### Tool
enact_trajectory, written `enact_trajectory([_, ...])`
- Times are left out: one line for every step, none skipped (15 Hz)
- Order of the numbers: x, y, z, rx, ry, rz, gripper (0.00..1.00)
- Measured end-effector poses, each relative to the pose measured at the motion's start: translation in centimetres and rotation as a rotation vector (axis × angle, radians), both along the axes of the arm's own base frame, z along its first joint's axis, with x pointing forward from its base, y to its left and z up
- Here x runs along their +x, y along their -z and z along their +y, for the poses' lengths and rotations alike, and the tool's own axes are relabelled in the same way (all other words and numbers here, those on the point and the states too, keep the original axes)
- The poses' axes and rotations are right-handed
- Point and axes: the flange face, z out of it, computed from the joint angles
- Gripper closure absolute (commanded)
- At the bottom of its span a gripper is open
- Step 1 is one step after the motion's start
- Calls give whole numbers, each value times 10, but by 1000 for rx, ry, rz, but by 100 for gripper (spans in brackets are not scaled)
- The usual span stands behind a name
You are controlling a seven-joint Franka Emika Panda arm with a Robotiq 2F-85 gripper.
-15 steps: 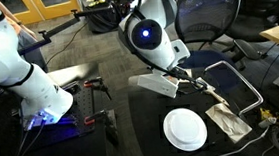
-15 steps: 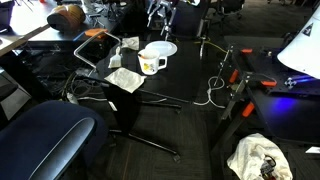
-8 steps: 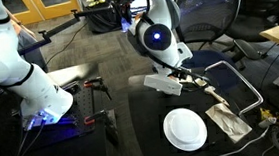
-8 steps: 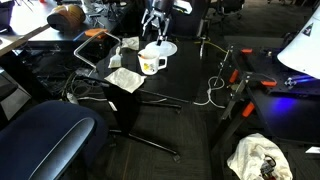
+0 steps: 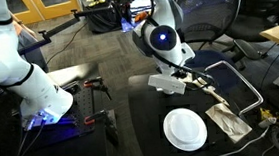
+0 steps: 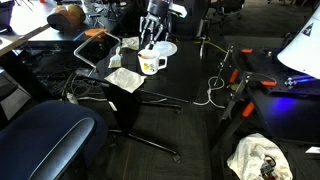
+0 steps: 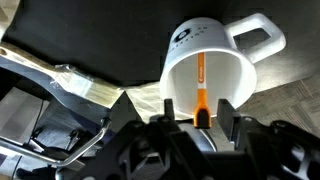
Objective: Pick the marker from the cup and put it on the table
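Note:
Seen from the wrist, the white cup [image 7: 226, 68] lies straight ahead, mouth toward the camera and handle to the right. An orange marker [image 7: 200, 80] stands inside it, its dark end reaching back between my fingers. My gripper [image 7: 197, 110] straddles that end, open, with a small gap on each side. In an exterior view the gripper [image 6: 150, 42] hangs right over the cup [image 6: 150, 63] on the black table [image 6: 190, 70]. In an exterior view the wrist and gripper [image 5: 183, 80] hide the cup.
A round white plate [image 5: 185, 130] [image 6: 164, 48] lies beside the cup. A crumpled pale cloth [image 5: 228, 119] [image 6: 125, 78] lies at the table edge near a metal chair frame [image 5: 242, 82]. A white cable [image 6: 213, 90] trails across the floor beside the table. An office chair [image 6: 50, 135] stands close by.
The arm has come down over the cup. The fingers, wide apart before, have narrowed around the marker's end.

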Motion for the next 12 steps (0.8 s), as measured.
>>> enact_trajectory([1,1,0,-1,-1,2,46])
enact_trajectory([1,3,0,-1,-1,4,44])
enact_trajectory([1,5,0,0,-3,8,46])
enact_trajectory([1,7,0,1,-4,11,46])
enact_trajectory([1,9,1,3,-6,15,49])
enact_trajectory([1,11,1,6,-9,19,51])
enact_trajectory([1,14,2,7,-11,23,54])
enact_trajectory([1,16,3,8,-13,27,54])
enact_trajectory([1,18,3,8,-15,30,56])
enact_trajectory([2,20,4,8,-17,33,55])
enact_trajectory([2,22,4,9,-20,36,54])
enact_trajectory([3,24,5,9,-22,38,54])
